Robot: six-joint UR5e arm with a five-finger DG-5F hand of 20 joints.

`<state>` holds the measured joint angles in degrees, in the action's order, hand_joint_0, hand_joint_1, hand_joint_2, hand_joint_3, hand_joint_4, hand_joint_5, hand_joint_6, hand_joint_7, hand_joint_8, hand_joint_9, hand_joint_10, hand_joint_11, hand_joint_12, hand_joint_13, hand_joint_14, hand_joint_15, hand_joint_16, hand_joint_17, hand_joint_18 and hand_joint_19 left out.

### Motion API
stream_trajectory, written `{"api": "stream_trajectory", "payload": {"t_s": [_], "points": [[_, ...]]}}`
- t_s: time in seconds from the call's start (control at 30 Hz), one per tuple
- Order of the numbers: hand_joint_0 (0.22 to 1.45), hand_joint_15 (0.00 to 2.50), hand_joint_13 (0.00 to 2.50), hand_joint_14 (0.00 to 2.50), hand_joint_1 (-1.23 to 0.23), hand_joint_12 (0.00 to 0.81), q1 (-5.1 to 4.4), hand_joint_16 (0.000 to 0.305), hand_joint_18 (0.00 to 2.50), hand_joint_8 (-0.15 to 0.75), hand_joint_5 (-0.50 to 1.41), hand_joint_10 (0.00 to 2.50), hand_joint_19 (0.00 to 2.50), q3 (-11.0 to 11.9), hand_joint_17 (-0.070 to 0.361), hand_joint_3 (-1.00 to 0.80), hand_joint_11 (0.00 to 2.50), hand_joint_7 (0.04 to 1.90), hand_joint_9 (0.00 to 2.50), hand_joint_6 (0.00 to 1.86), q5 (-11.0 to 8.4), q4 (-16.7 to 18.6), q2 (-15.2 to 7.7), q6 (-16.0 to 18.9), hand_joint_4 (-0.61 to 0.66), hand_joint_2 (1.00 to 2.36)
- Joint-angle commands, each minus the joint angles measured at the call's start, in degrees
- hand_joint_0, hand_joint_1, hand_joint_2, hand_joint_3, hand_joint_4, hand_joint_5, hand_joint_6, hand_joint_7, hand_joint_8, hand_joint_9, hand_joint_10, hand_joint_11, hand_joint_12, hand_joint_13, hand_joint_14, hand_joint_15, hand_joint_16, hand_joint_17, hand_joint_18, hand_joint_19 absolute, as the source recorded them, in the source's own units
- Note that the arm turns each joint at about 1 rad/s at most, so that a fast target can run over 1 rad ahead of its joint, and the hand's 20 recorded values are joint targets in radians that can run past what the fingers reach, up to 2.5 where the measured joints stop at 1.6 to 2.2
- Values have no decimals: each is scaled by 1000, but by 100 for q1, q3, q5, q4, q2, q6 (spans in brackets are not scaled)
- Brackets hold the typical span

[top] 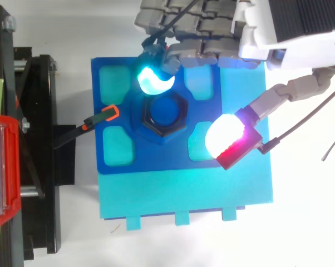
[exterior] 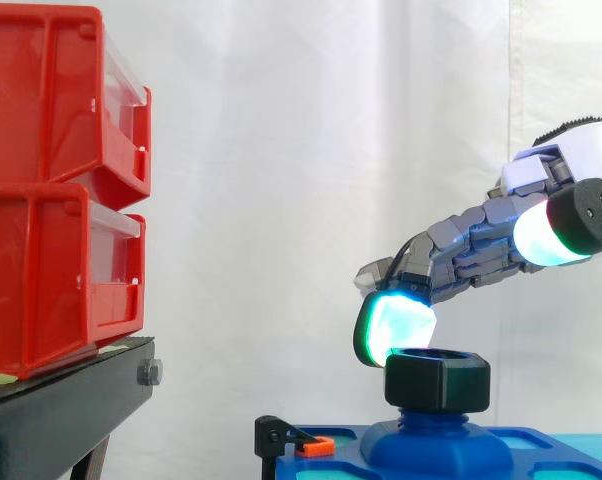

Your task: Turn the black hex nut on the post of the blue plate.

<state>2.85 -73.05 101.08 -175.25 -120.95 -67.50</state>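
Black nut (exterior: 437, 380) on the post (exterior: 436, 428) at the middle of the blue plate (top: 156, 161); hand (exterior: 481, 245) spread, grasping nothing.
From the side I see a cyan fingertip (exterior: 396, 320) just over the nut's left rim; I cannot tell if it touches. From above, the thumb pad (top: 226, 136) sits well apart, over the plate's right part. The clamp (top: 103, 117) reaches the plate's left edge, with open room between plate and bins (exterior: 51, 190).

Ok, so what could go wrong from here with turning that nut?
The hand has a cyan fingertip at the rim of the black hex nut, while the thumb pad stands clear of it. Pushing from one side, the fingertip may slide off rather than turn the nut.
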Motion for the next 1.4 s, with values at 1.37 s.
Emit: {"api": "stream_trajectory", "payload": {"t_s": [1.37], "points": [[495,0,0,0,-249,355,31,49,0,237,-197,0,148,89,111,-500,0,882,76,503,-70,-712,414,-70,250,1000]]}}
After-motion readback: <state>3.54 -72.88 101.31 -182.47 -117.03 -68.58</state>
